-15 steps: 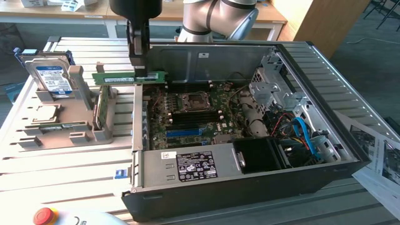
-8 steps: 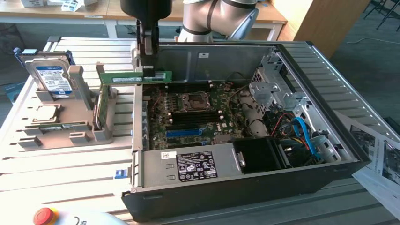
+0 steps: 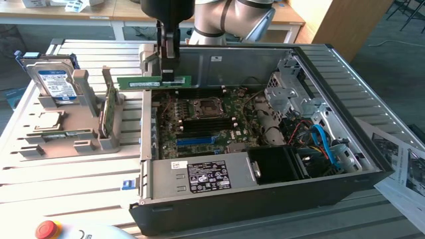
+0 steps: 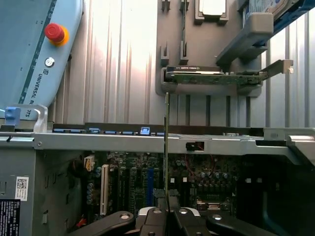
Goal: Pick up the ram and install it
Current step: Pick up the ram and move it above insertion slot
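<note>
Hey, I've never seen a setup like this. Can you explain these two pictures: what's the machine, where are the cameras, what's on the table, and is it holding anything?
The machine is a robot arm ending in a gripper, a two-fingered clamp. One picture comes from a camera standing apart from the arm; the other from a camera on its wrist, looking along the gripper. On the slatted table sits an open computer case with its circuit board showing. On the exterior view's left, a grey stand carries a hard drive. The gripper is shut on a thin green memory stick, held over the open case; the wrist camera sees it edge-on.
</note>
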`<state>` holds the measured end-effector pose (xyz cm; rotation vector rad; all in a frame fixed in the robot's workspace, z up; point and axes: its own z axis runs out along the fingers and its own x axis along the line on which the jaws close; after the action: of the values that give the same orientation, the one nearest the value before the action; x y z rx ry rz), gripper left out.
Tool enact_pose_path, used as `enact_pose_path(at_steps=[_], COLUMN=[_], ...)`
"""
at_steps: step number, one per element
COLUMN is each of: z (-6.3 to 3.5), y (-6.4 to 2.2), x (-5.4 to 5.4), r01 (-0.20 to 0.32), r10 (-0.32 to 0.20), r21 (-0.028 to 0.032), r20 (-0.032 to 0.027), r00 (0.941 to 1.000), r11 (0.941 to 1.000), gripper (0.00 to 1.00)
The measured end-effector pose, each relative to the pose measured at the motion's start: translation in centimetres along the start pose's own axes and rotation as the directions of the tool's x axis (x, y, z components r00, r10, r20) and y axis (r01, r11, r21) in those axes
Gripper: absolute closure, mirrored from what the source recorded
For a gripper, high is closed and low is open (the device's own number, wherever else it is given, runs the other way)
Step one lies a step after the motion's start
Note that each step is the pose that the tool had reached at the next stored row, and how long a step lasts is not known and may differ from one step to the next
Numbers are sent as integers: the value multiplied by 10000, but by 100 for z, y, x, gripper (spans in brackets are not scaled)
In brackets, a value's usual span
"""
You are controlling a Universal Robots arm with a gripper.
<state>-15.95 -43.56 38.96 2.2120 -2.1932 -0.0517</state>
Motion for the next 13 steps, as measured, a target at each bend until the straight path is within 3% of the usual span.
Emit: enact_pose_path(at_steps=[13], z=[-12], y=[-276], x=[4], r01=[2], r10=[-2], r21=[0], r20=[0], r00=[10000], r11=[10000], gripper=[88])
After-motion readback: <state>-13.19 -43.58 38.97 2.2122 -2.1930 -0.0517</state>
